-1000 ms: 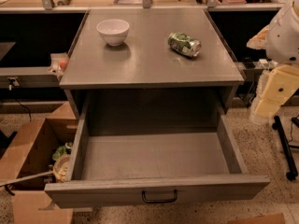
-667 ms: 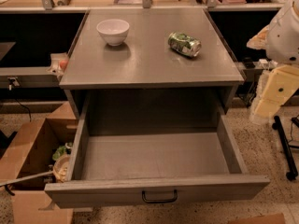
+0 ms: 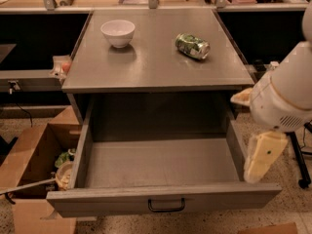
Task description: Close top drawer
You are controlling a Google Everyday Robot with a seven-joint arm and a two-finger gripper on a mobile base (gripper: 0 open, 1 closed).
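While the top drawer point(image 3: 122, 201) stands pulled out toward the camera, its grey floor and dark bar handle point(image 3: 166, 206) in plain sight, the robot's white arm point(image 3: 285, 94) comes in from the right and bends downward. Its cream gripper point(image 3: 261, 160) hangs tip-down just beside the drawer's right front corner; it is wide open. On the cabinet top point(image 3: 156, 69) sit a white bowl point(image 3: 118, 32) and a green can point(image 3: 192, 46) on its side. A cardboard box point(image 3: 27, 152) at left holds jumbled items.
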